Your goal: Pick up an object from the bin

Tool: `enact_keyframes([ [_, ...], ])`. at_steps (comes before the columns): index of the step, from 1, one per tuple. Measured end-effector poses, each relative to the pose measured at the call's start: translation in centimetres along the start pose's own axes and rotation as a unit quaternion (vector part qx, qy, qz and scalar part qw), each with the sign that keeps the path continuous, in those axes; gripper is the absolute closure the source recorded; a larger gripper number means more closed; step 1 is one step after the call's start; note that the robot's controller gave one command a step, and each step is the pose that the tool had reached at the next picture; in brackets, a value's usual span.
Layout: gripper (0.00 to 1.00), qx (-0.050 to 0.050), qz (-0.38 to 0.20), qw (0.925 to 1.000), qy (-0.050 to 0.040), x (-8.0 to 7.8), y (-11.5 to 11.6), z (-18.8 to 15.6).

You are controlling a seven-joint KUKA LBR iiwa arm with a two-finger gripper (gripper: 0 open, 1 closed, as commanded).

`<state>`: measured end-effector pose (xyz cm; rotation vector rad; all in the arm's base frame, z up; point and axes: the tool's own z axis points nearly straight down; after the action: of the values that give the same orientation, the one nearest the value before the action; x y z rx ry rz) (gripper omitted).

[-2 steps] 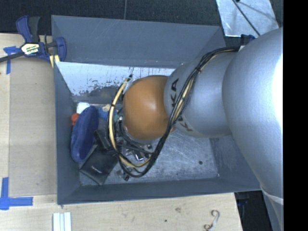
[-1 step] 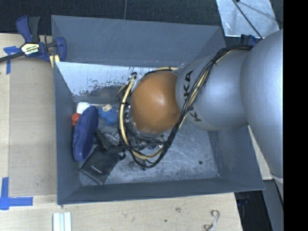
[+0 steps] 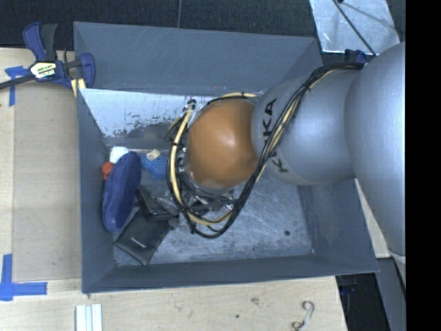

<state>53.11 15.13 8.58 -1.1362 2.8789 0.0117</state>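
The dark body of my gripper (image 3: 167, 207) pokes out from under the wrist at the bin's left centre, low over the floor. It sits right at the upper edge of a flat black rectangular case (image 3: 141, 237) lying in the front left corner. Just left of it lies a long dark blue oval pouch (image 3: 120, 189), standing lengthwise along the left wall. Whether the gripper touches the case or the pouch is hidden by the wrist.
Behind the pouch, near the back left, lie a small white piece (image 3: 118, 154), a small red piece (image 3: 107, 170) and a light blue thing with a yellowish bit (image 3: 152, 162). The arm and its wrist cover hide the bin's middle.
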Motion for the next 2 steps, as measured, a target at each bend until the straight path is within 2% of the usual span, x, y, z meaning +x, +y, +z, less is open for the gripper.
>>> enact_keyframes([
  [1,1.0,-0.002,0.018,0.9997,0.0171,-1.4,-2.3,-14.7],
  [2,1.0,-0.005,0.06,0.9979,0.0242,0.1,-0.6,-8.8],
])
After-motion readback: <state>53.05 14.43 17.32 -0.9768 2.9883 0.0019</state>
